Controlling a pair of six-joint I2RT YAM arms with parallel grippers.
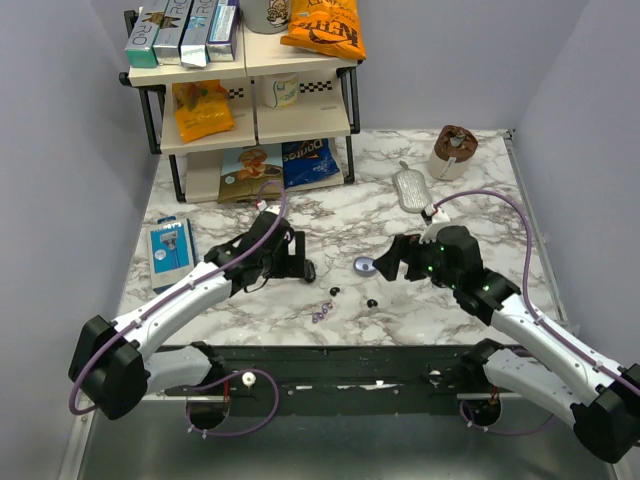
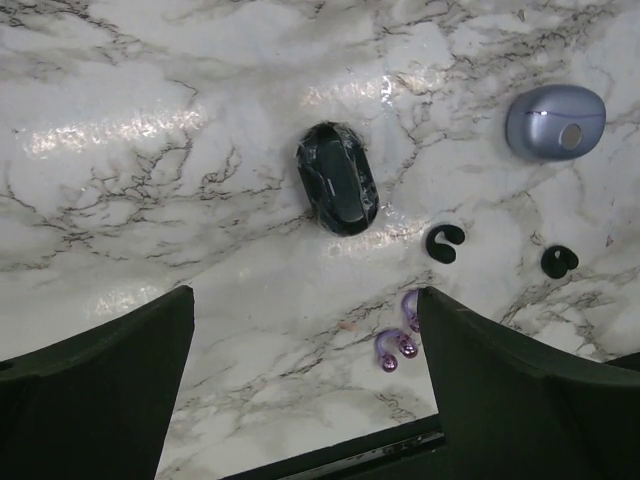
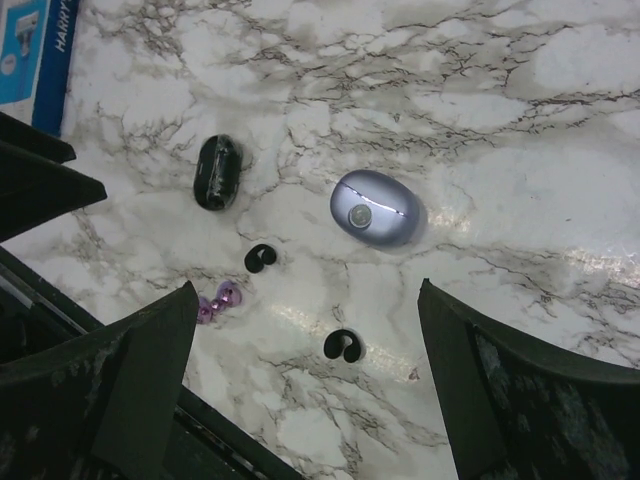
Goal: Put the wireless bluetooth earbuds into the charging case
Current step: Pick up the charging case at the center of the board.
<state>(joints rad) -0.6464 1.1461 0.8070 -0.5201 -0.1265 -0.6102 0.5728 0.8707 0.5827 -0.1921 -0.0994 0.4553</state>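
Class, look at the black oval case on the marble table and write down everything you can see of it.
The black oval case is a smooth, glossy pod, plastic by its look, with pale reflections across its top. It appears closed; no seam shows clearly. It lies flat on the marble table, apart from the black earbuds and the lilac case. Only the table touches it.

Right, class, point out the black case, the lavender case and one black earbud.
black case [image 2: 337, 178]: left wrist view, middle of top.
lavender case [image 2: 555, 121]: left wrist view, middle of top.
black earbud [image 2: 438, 247]: left wrist view, its thicker lobe.
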